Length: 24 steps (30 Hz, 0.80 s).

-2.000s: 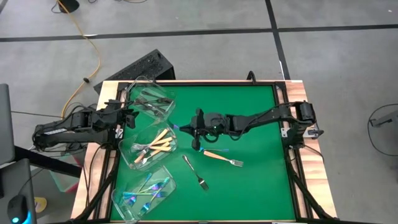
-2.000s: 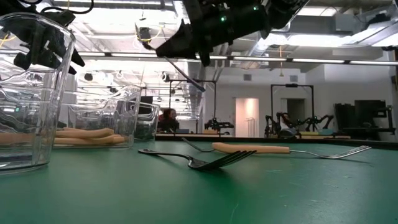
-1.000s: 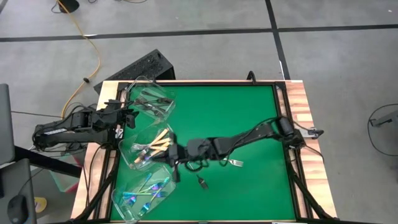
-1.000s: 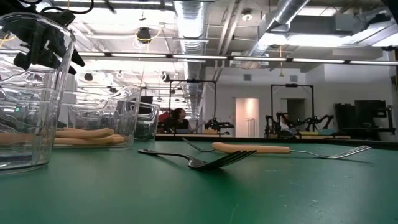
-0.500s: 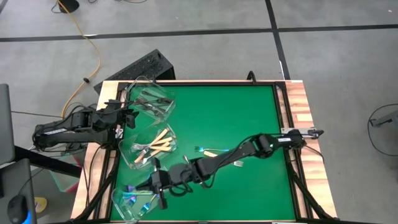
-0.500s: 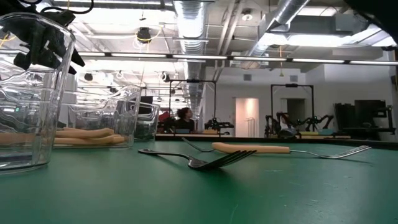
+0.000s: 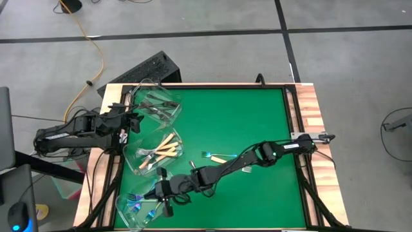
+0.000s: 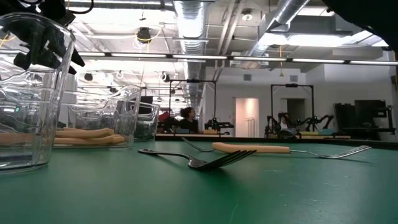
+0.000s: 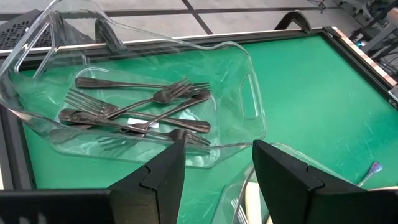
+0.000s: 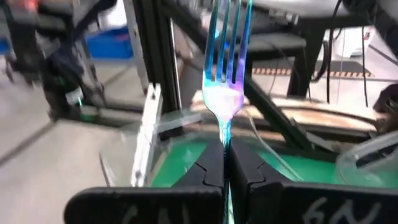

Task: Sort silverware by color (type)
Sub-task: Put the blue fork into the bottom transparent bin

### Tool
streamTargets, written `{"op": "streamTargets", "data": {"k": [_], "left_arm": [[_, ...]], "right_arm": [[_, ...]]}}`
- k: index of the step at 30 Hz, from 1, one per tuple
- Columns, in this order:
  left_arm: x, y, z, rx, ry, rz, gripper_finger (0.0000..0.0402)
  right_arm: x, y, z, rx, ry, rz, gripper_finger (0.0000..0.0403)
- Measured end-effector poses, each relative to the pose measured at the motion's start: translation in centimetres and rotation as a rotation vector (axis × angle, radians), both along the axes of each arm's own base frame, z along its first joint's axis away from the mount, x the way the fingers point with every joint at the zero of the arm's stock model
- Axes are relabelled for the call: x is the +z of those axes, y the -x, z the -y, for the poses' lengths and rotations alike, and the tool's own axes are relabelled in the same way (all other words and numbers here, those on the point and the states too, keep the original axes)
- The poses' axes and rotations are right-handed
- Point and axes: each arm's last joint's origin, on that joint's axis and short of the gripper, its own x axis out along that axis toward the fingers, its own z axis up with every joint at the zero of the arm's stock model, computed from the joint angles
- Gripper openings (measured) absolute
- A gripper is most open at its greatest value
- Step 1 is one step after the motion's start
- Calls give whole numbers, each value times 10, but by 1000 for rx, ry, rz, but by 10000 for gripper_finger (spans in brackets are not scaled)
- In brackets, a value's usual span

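My right gripper [image 7: 161, 193] reaches to the near left, over the near clear tub [image 7: 129, 209] that holds iridescent forks, and is shut on an iridescent blue-purple fork [image 10: 225, 81]. My left gripper [image 9: 217, 180] is open and empty beside the far tub [image 9: 249, 112], which holds several dark metal forks [image 9: 143, 106]. The middle tub [image 7: 138, 161] holds cream-handled forks [image 7: 166, 147]. A cream-handled fork [image 8: 261, 148] and a dark metal fork [image 8: 205, 160] lie flat on the green mat. A bluish fork head [image 7: 206, 154] also shows on the mat. My right gripper pinches the fork's handle just below its head [image 10: 225, 134] between its two shut fingers. The fork runs on in line with the fingers, its tines pointing away from the gripper toward the table's left edge. It is lifted clear, above the near tub.
The three tubs stand in a row along the mat's left side. My right arm [image 7: 257, 154] stretches slantwise across the mat over the loose forks. A wooden frame [image 7: 309, 109] edges the table. The far right of the mat [image 7: 257, 109] is bare.
My right gripper has carried the iridescent fork from the middle of the mat toward the table's near left corner, and now stands over the near tub. The fork stays in the shut fingers. The loose forks on the mat have not moved.
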Motion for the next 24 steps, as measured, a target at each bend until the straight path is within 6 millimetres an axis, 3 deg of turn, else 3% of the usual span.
{"op": "streamTargets", "data": {"k": [10, 24], "left_arm": [[0, 0, 0, 0, 0, 0, 172], [0, 0, 0, 0, 0, 0, 172]], "right_arm": [[-10, -5, 21, 71, 100, -78, 15], [-16, -2, 18, 132, 171, -125, 15]]}}
